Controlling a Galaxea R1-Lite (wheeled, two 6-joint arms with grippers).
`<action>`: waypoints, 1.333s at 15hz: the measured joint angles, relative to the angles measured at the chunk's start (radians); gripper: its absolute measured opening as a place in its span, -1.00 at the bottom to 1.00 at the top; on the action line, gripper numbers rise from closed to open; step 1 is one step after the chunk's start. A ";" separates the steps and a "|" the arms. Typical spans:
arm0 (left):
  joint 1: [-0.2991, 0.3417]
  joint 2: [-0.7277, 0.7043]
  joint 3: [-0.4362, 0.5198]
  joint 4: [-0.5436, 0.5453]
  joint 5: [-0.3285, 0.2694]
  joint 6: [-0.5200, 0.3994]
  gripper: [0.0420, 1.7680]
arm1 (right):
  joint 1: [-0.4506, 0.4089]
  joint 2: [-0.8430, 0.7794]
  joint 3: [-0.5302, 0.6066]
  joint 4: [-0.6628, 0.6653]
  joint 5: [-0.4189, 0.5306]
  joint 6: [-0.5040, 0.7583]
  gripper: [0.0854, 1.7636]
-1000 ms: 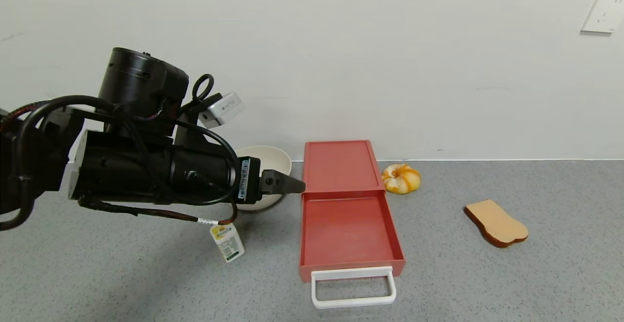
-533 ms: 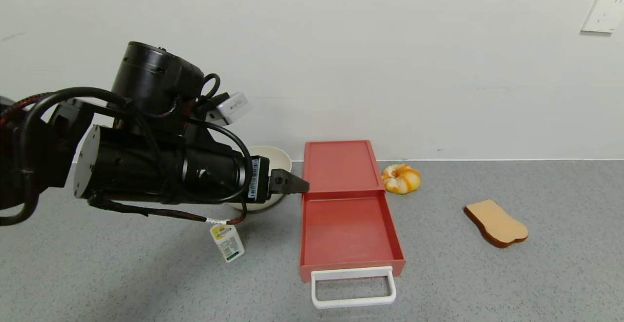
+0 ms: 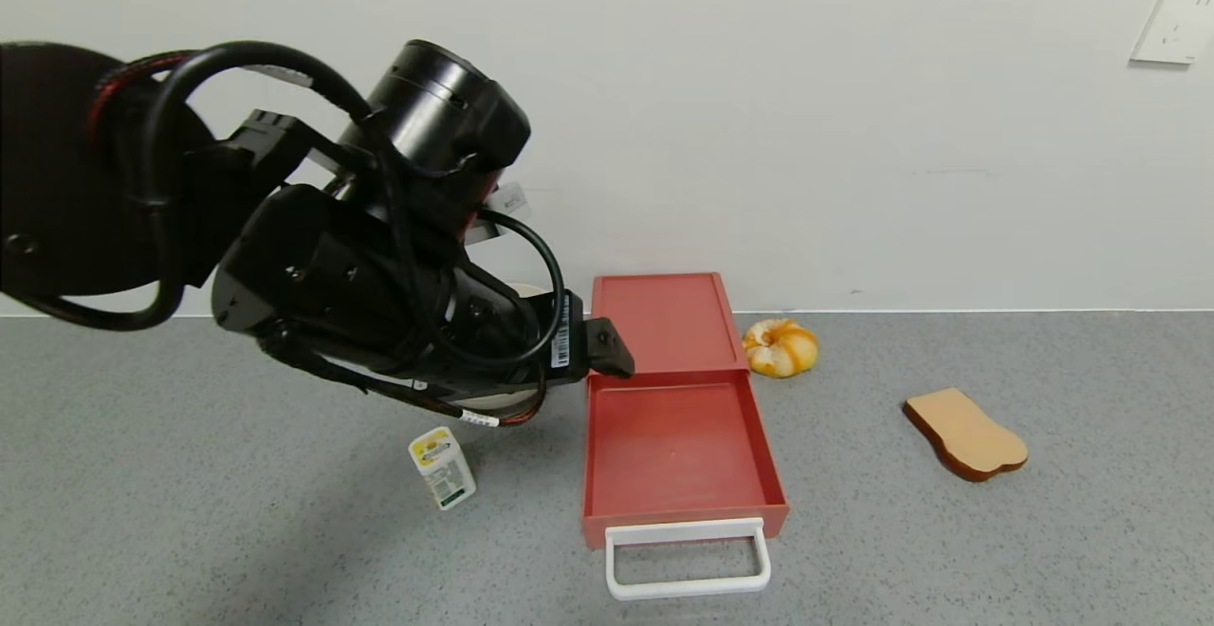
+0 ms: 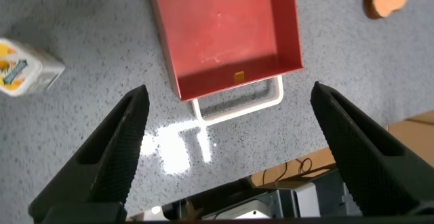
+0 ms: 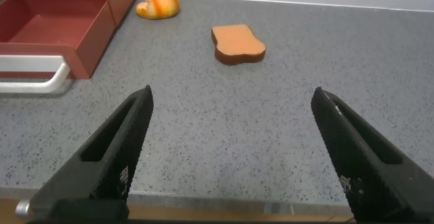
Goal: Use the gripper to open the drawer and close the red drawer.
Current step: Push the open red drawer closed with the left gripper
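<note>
The salmon-red drawer (image 3: 664, 322) lies flat by the wall. Its tray (image 3: 675, 446) is slid out toward me, and the white loop handle (image 3: 688, 560) is at the front. My left gripper (image 3: 607, 346) hovers to the left of the tray's front part, high above the table. In the left wrist view this gripper (image 4: 229, 88) is open and empty, looking down on the tray (image 4: 224, 34) and handle (image 4: 237, 105). My right gripper (image 5: 232, 91) is open and empty, well above table height at the front edge, to the right of the drawer (image 5: 61, 20), out of the head view.
A small white bottle (image 3: 442, 468) lies left of the tray. A beige bowl (image 3: 527, 291) is mostly hidden behind my left arm. A bun (image 3: 780, 346) sits right of the drawer, and a toast slice (image 3: 965, 434) farther right. The wall is close behind.
My left arm has risen and swung right. Its gripper has tilted down and moved only slightly. The drawer has not moved.
</note>
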State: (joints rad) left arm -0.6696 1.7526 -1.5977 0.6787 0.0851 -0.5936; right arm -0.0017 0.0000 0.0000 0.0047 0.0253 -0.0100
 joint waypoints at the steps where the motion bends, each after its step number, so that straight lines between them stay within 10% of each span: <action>1: -0.015 0.032 -0.047 0.048 0.029 -0.032 0.94 | 0.000 0.000 0.000 0.000 0.000 0.000 0.94; 8: -0.155 0.259 -0.283 0.298 0.112 -0.218 0.94 | 0.000 0.000 0.000 0.000 0.000 0.000 0.94; 20: -0.331 0.427 -0.264 0.340 0.124 -0.425 0.94 | 0.000 0.000 0.000 0.000 0.000 0.000 0.94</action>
State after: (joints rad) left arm -1.0011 2.1798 -1.8617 1.0189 0.2087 -1.0183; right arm -0.0019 0.0000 0.0000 0.0043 0.0249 -0.0104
